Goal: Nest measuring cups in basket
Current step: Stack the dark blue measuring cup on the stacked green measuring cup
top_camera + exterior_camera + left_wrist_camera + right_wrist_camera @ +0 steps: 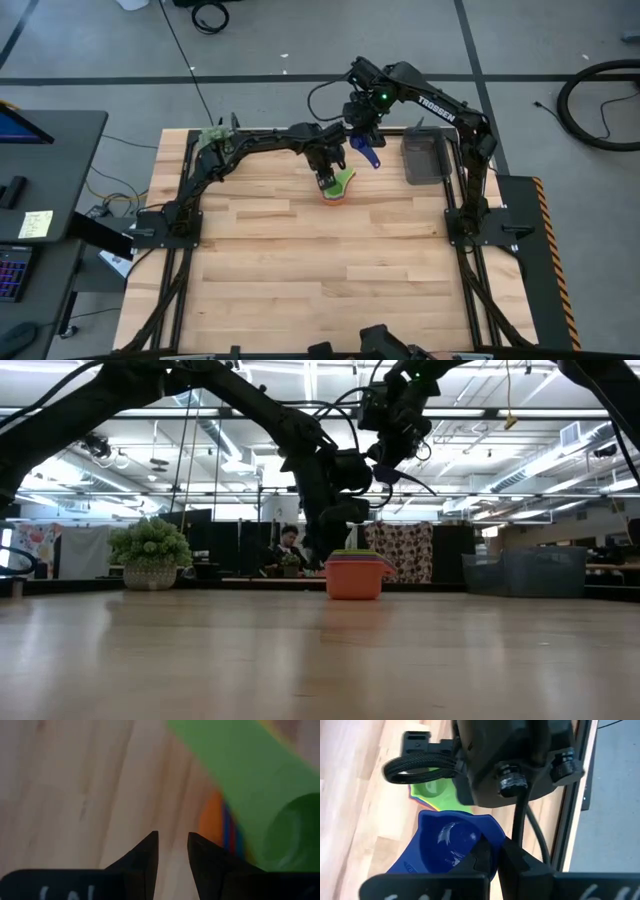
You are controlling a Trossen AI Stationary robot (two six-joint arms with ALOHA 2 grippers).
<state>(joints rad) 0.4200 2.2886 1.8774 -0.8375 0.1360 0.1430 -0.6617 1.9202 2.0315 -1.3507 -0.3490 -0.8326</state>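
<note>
— Wooden planks, pale and glossy, make up the table (300, 270). At its far left corner sits one fuzzy green plant ball (150, 545) in a woven pot.

— And the left claw (325, 182)?

— It hangs just beside the stack of nested cups (355, 575), fingers narrowly parted with nothing between them. Its two dark fingertips (150, 850) taper to points over the wood, with the green cup (295, 832) and its broad flat handle right next to them.

— How many cups in that stack?

— I can't count them all. Smooth plastic, an orange one (354, 582) outermost at the bottom, green on top, thin coloured rims between. It stands on the table, well left of the basket.

— The right claw (368, 148)?

— Raised above and just behind the stack, pinched tight on the rim of one dark blue cup (447, 845), a glossy round bowl with a short flat handle.

— And the basket (425, 158)?

— One dark grey rectangular bin with see-through walls, at the far right edge; I can see no cup in it.
</note>
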